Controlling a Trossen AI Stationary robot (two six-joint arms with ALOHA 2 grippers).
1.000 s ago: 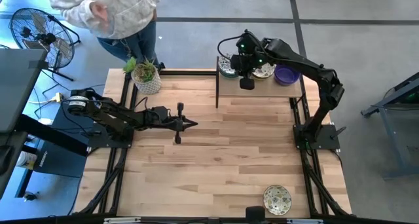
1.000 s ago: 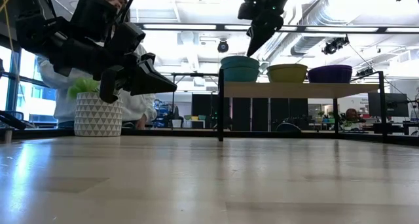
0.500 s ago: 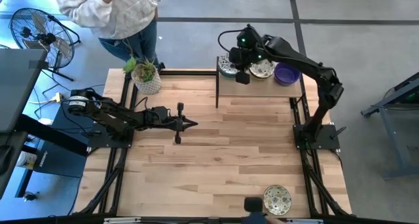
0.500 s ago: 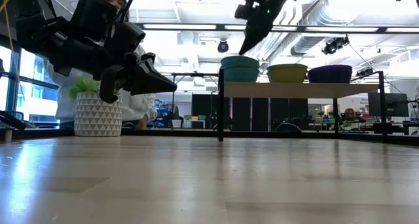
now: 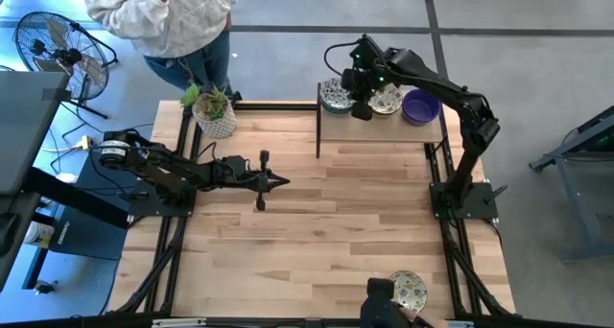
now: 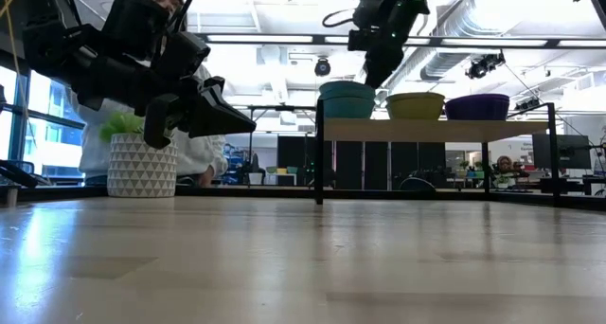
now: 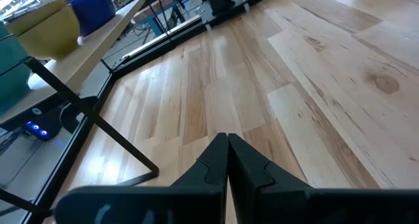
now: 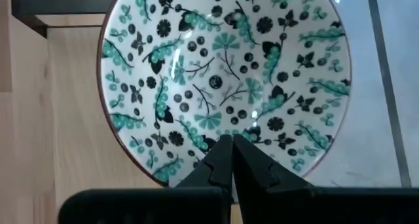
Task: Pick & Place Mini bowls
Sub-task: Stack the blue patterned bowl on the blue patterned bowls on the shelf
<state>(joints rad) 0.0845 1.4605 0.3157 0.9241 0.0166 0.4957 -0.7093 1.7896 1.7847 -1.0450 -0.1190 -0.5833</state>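
Three mini bowls stand in a row on a small raised shelf (image 5: 374, 128) at the table's far right: a teal-flowered white one (image 5: 334, 98), a second patterned one (image 5: 389, 102) and a purple one (image 5: 420, 107). My right gripper (image 5: 362, 110) is shut and points down just over the teal-flowered bowl (image 8: 222, 67), above its right rim; I see no touch. Another patterned bowl (image 5: 408, 290) rests on the table at its near edge. My left gripper (image 5: 284, 182) hangs shut above the table's left middle, holding nothing.
A white pot with a green plant (image 5: 216, 117) stands at the far left corner, with a person (image 5: 163, 16) behind it and a fan (image 5: 58, 50) off the table. A dark shape (image 5: 379, 299) sits beside the near-edge bowl. Bare wood lies between the arms.
My right gripper has moved toward the table's far edge, from the shelf's front edge to over the bowls, sinking a little and staying shut. A dark shape has come in at the near edge beside the patterned bowl.
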